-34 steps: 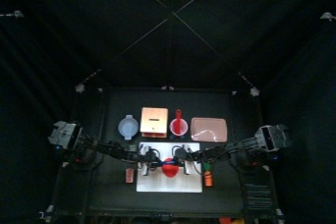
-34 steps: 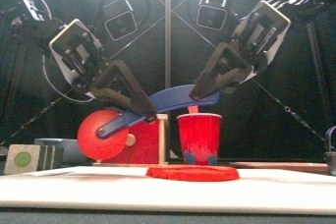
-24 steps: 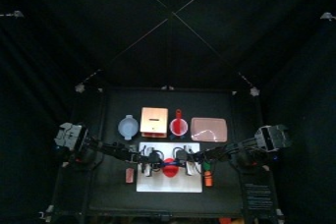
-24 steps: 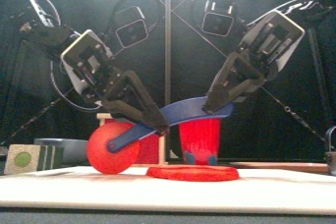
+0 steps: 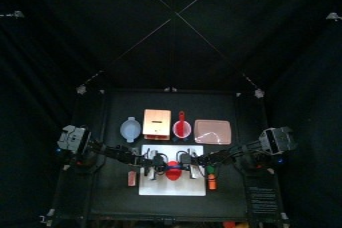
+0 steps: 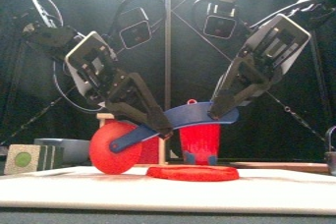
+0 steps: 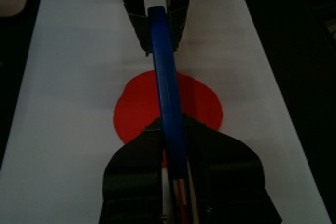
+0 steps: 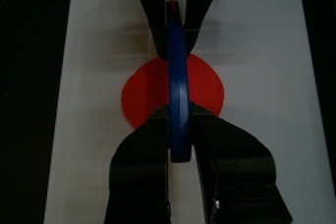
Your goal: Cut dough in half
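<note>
My left gripper (image 6: 155,130) pinches one end of the blue cutter (image 6: 184,118), right gripper (image 6: 217,110) the other end, both clamped narrow on it. Dough (image 6: 194,172) lies flattened on the white board (image 6: 79,179), under the blue handle, just right of the red wheel, not touched yet afaict. Handle runs across the disc's middle in both wrist views. Best to roll the wheel sideways, to the right, across the dough.

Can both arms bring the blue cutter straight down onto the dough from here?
No. The blue cutter, held at its ends by the left gripper and right gripper, has its handle above the dough but its wheel down at the board, left of the dough.
</note>
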Controlling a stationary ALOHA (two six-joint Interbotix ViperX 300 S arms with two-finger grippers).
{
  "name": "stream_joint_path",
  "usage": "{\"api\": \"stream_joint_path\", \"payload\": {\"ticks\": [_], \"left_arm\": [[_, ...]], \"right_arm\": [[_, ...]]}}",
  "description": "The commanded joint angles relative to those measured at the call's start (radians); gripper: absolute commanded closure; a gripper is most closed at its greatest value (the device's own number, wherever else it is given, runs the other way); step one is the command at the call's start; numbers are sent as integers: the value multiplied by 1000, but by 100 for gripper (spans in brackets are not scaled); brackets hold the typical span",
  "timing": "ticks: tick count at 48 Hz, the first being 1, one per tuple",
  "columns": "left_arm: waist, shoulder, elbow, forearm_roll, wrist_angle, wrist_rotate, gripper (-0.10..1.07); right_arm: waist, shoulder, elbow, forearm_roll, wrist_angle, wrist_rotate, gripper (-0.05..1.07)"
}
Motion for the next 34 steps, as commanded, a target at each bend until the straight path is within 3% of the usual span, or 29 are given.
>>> {"api": "stream_joint_path", "payload": {"ticks": [1, 34], "left_arm": [[-14, 9, -23, 5, -3, 5, 58], [-3, 124, -130, 31, -9, 9, 58]], "right_arm": [[3, -9, 2, -3, 14, -3, 70], [29, -52, 94, 38, 52, 6, 70]]}}
